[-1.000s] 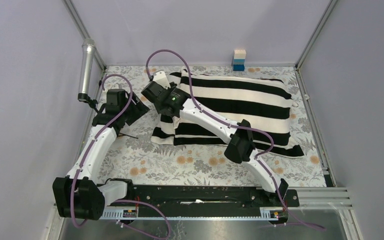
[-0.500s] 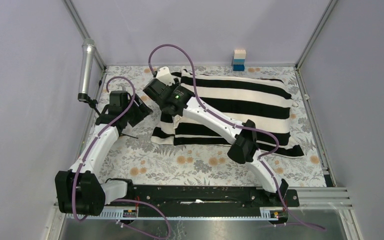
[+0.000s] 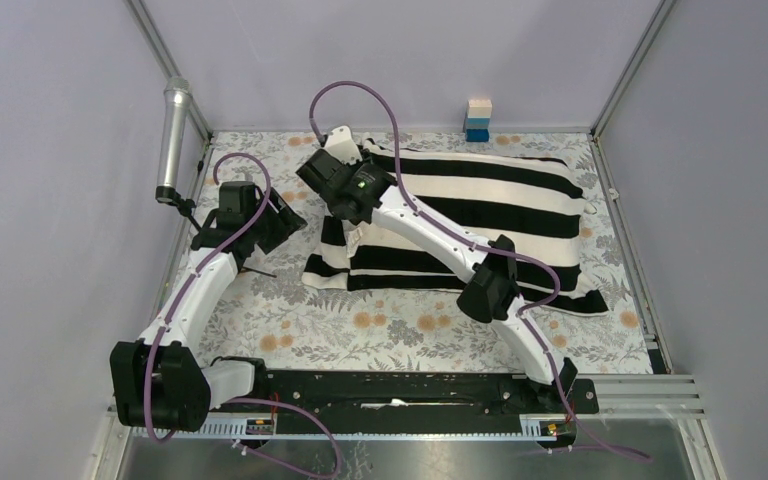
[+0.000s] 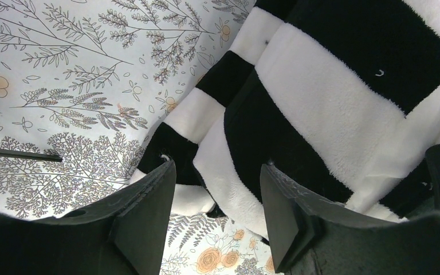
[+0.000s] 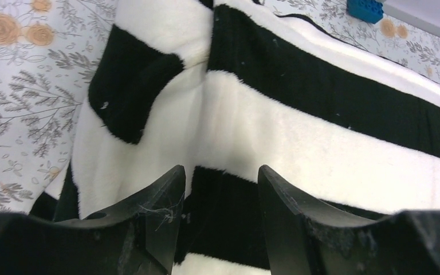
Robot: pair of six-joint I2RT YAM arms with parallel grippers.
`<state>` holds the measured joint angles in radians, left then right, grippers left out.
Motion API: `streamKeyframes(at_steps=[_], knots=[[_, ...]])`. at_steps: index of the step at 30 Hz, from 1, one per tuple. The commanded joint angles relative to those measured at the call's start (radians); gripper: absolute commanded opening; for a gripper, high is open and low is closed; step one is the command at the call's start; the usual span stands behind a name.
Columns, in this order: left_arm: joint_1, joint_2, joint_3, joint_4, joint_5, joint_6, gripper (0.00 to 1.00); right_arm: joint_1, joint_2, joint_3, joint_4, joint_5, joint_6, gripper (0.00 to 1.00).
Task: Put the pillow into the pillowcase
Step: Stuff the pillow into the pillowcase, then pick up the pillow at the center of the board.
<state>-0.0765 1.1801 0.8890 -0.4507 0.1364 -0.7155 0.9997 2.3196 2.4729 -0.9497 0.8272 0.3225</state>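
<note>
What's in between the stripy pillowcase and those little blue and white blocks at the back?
Only a bare strip of the flowery table cover lies between the pillowcase and the blocks, as the top view shows.

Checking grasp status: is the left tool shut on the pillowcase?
No, the left tool is open above the pillowcase, gripping nothing.

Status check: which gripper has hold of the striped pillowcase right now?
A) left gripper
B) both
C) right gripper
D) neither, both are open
D: in the wrist views, the left gripper and the right gripper both have their fingers spread apart, and the pillowcase lies beyond them, not pinched.
</note>
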Motion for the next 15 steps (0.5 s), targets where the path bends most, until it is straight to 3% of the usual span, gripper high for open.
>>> streamKeyframes(at_steps=[1,5,8,11,14,15], knots=[[0.006,-0.004,0.013,0.042,0.018,0.008,0.60,-0.033,-0.002,0.019,-0.029,-0.008,0.032,0.56],[0.006,0.001,0.013,0.044,0.016,0.011,0.60,-0.057,0.007,0.041,-0.029,-0.066,0.028,0.41],[0.006,0.003,0.013,0.051,0.019,0.011,0.60,-0.062,0.010,0.045,-0.032,-0.100,0.023,0.35],[0.006,0.008,0.010,0.060,0.026,0.010,0.60,-0.061,0.012,0.043,-0.032,-0.162,0.032,0.36],[0.006,0.012,0.005,0.072,0.041,0.009,0.60,-0.061,0.018,0.039,-0.032,-0.200,0.033,0.50],[0.005,0.013,0.002,0.076,0.041,0.008,0.60,-0.061,0.023,0.043,-0.034,-0.208,0.032,0.49]])
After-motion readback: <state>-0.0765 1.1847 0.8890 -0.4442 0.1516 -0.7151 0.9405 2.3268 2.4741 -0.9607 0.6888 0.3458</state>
